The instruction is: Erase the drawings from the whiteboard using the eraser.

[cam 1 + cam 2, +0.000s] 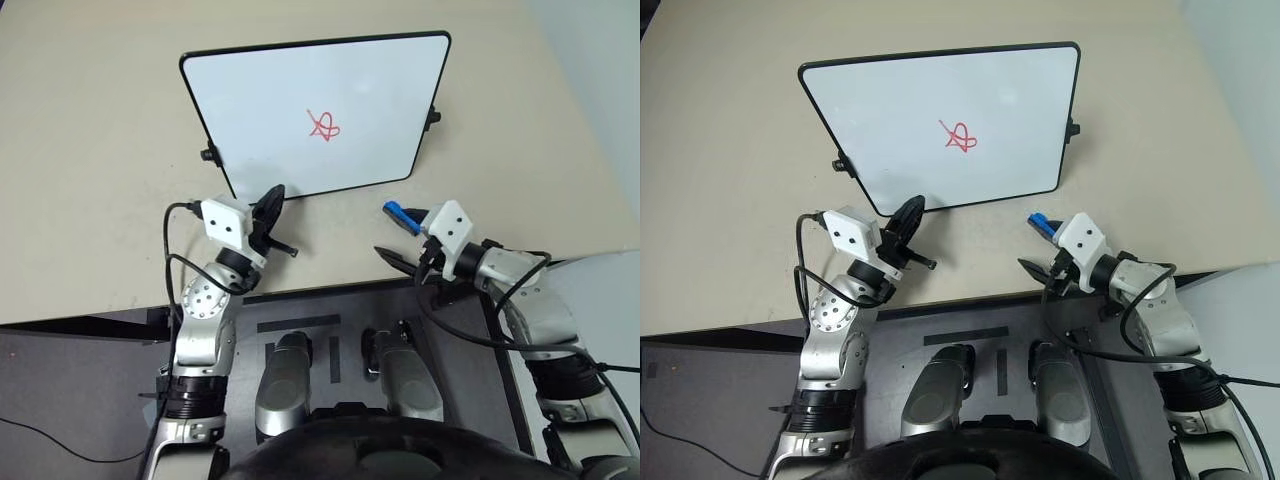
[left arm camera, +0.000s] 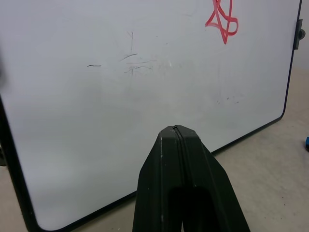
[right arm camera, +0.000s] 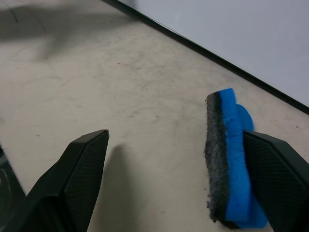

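A: While the right gripper [image 3: 164, 179] stands wide, where is the eraser [image 3: 231, 164]?

B: Against one finger [image 3: 277, 174], felt side facing the gap; the other finger is well apart, so no grip is confirmed. The left gripper [image 2: 177, 133], fingers pressed together, points at the whiteboard [image 1: 260, 110].

A: And the drawings [image 1: 324, 125]?

B: Ahead of the eraser, mid-board, uncleaned. Best practice: close squarely on the eraser first, then press the felt flat.
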